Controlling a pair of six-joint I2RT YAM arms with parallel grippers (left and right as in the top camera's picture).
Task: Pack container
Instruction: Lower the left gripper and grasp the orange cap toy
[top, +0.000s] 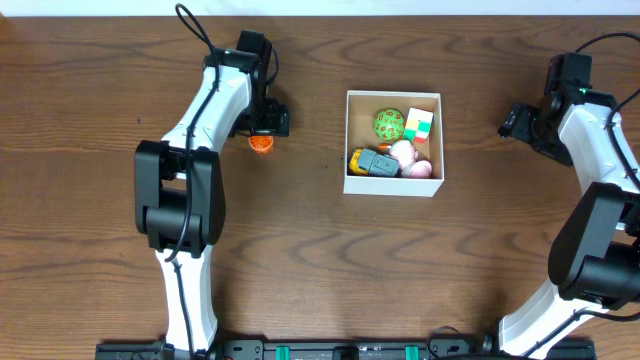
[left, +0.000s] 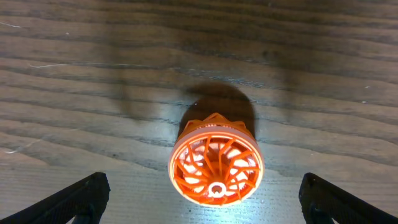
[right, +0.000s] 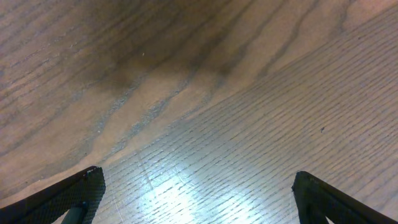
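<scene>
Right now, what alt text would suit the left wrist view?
An orange lattice toy sits on the wooden table, midway between the black tips of the open left jaws, which are clear of it.

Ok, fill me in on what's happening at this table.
Two robot arms are packing small toys into the container. It already holds a green lattice ball, a white, green and orange block, a yellow and grey toy and some pink pieces. One orange lattice ball lies on the table to the container's left. The left end effector hangs open over it, not touching. The right end effector is open over bare wood.
</scene>
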